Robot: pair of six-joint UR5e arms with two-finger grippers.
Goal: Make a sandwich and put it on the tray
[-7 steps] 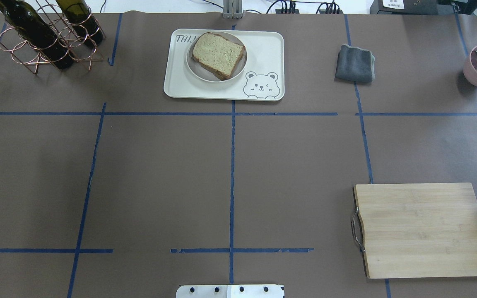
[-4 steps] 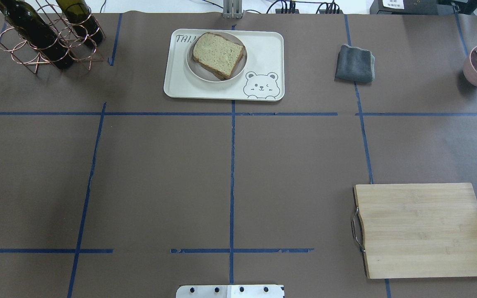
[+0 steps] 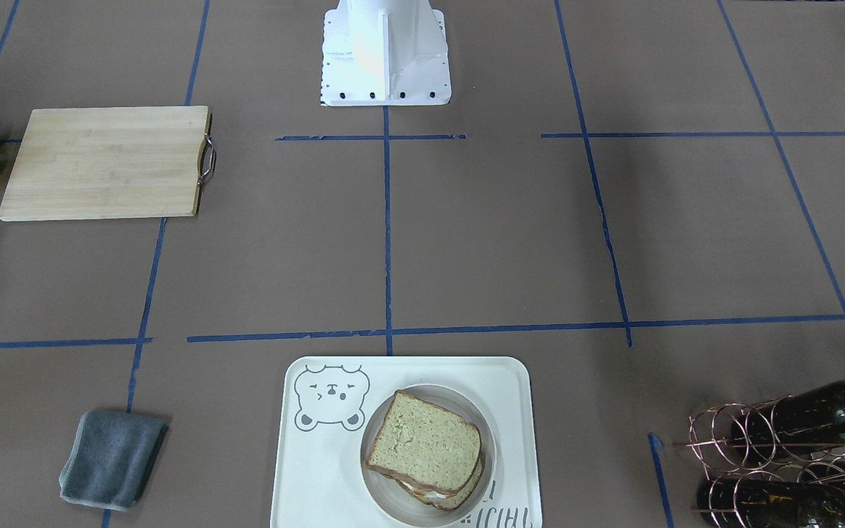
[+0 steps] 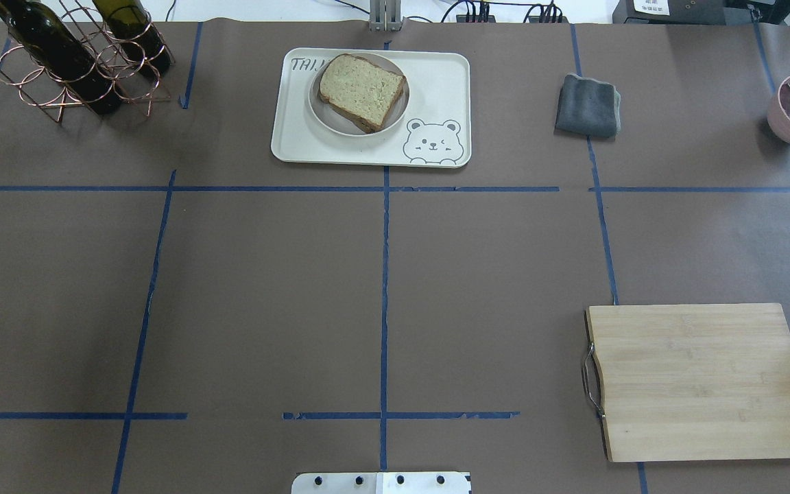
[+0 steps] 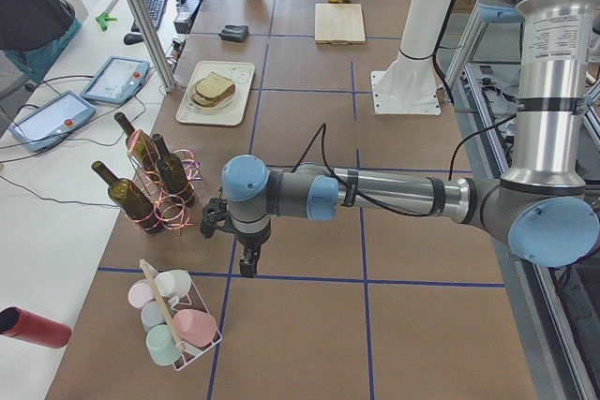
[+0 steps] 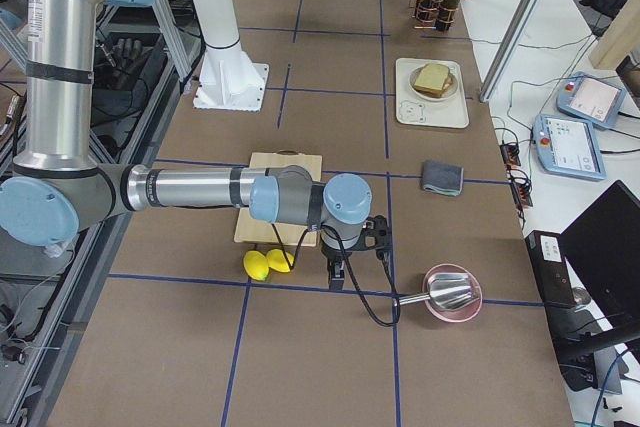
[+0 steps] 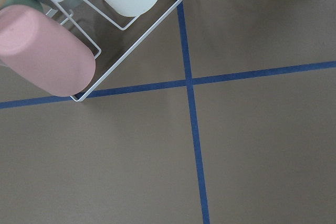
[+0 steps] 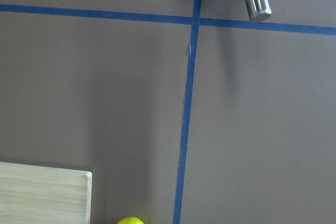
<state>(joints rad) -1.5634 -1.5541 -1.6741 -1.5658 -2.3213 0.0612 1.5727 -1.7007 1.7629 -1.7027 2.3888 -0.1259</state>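
The left arm [image 5: 394,196] is stretching flat across mid-frame, its left gripper [image 5: 247,267] pointing down. The right arm [image 6: 190,189] is too, its right gripper [image 6: 337,277] pointing down.

sandwich [image 3: 422,444]: stacked, slightly askew, apparently whole | on cream tray [image 3: 309,477]

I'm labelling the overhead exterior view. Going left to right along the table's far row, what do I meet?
bottle rack → tray, holding the sandwich on a plate → grey cloth → pink bowl
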